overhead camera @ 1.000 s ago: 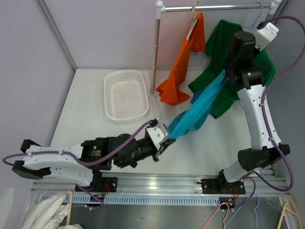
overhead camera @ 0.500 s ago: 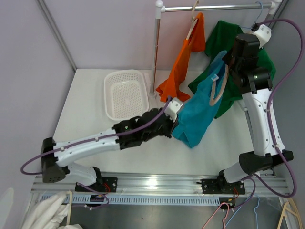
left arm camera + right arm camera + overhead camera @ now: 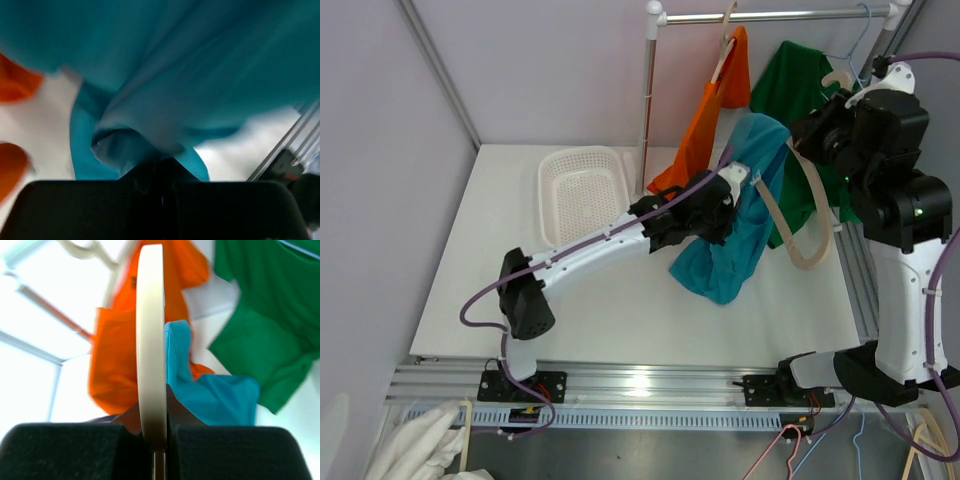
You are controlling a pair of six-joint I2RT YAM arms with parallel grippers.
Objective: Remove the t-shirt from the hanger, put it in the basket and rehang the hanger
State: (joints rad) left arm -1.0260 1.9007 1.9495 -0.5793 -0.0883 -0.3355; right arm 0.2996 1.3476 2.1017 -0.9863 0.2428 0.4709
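The teal t-shirt [image 3: 732, 245] hangs bunched over the table's middle and fills the left wrist view [image 3: 175, 75]. My left gripper [image 3: 728, 197] is shut on its upper folds [image 3: 162, 167]. The cream hanger [image 3: 802, 225] hangs at the shirt's right edge, with most of its curve bare. I cannot tell whether one end is still inside the cloth. My right gripper [image 3: 823, 135] is shut on the hanger [image 3: 151, 340], which stands edge-on between the fingers [image 3: 152, 425]. The teal shirt shows behind it [image 3: 220, 395].
An orange shirt [image 3: 705, 130] and a green shirt [image 3: 800, 90] hang from the rail [image 3: 770, 15] on the rack pole [image 3: 647, 110]. A white basket [image 3: 583, 195] sits at the back left. Spare hangers [image 3: 790, 450] and white cloth [image 3: 410, 445] lie below the front rail.
My left arm has stretched down and to the back right, carrying the teal shirt. My right arm has lifted the hanger right, and most of it has come out of the shirt.
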